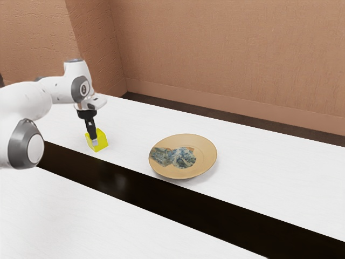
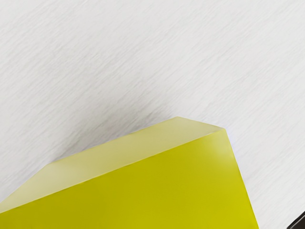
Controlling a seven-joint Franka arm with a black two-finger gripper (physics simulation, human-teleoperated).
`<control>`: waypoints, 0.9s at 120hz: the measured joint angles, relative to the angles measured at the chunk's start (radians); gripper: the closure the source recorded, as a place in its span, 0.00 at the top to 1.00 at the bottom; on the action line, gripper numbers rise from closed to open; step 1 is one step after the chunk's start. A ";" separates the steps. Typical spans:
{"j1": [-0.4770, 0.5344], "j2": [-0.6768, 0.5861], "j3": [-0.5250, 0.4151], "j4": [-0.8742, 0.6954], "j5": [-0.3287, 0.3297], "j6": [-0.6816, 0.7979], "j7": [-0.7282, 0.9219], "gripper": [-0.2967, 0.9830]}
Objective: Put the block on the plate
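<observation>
My gripper is down at the yellow block, on or just above the table, beside the plate, not on it. I can't tell how far open I am or whether I hold anything. A weak grip could drop the block; carrying it too low could bump the rim.

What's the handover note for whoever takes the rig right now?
Gripper: down at the block, pointing at the table; can't tell whether it has a grip.
Block: yellow, at the table, on the exterior view's left of the plate. Can't tell if it is slightly raised.
Plate: tan with a blue-grey pattern, on the table, apart from the block.
Done: gripper at the block.
Left: confirm the grip, lift, carry over to the plate, lower, release, back off.
</observation>
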 joint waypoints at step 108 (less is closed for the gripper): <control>-0.037 -0.185 0.007 -0.065 0.000 0.010 0.010 0.54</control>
